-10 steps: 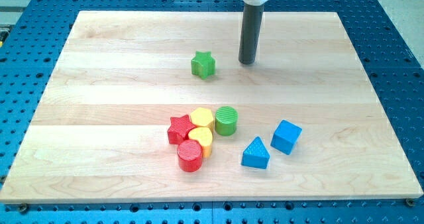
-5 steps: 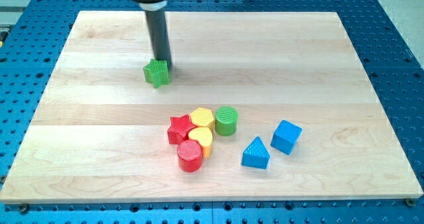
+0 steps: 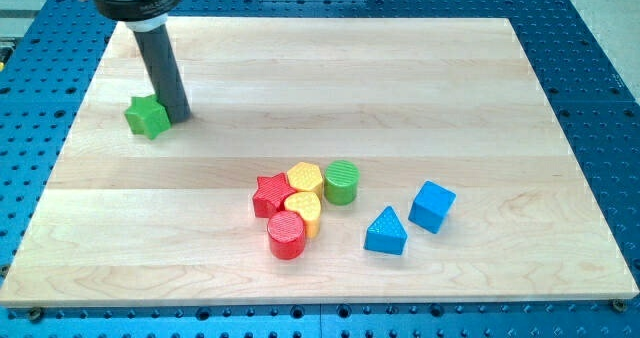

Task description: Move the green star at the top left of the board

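The green star (image 3: 147, 116), ridged and lying flat, is seen at the surface's (image 3: 500, 98) upper left, near its left edge. My tip (image 3: 178, 115), fingerless, touches it at 3 o'clock.

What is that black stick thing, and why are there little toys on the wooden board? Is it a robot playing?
Yes, it is a robot arm, but it has no hand. It ends in a straight dark rod, and the rod's bottom end, my tip, slides across the wooden board to push little blocks around. Nothing is held; things only get nudged.

There is just one picture of this moment, from a camera looking down at the board from one side.

My tip is right against the green star, on the star's right side in the view, near the board's top left.

Lower down, in the middle, sits a tight bunch: a red star, a yellow hexagon, a yellow heart, a red cylinder and a green cylinder. To their right are a blue triangle and a blue cube.
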Robot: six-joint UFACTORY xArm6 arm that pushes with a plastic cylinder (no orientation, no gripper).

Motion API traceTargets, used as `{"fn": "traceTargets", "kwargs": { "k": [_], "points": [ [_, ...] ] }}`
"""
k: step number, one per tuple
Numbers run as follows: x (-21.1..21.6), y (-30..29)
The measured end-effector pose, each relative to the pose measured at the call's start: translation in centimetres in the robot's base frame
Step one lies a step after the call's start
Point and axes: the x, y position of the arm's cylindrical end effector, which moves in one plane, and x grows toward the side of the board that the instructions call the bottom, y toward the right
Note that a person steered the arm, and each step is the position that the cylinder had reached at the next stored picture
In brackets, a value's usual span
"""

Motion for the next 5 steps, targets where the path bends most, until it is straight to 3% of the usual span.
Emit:
{"fn": "traceTargets", "kwargs": {
  "k": [1, 3, 4, 5],
  "points": [
    [1.0, 3.2],
    [8.4, 0.4],
    [5.7, -3.8],
    [3.0, -4.0]
  ]
}}
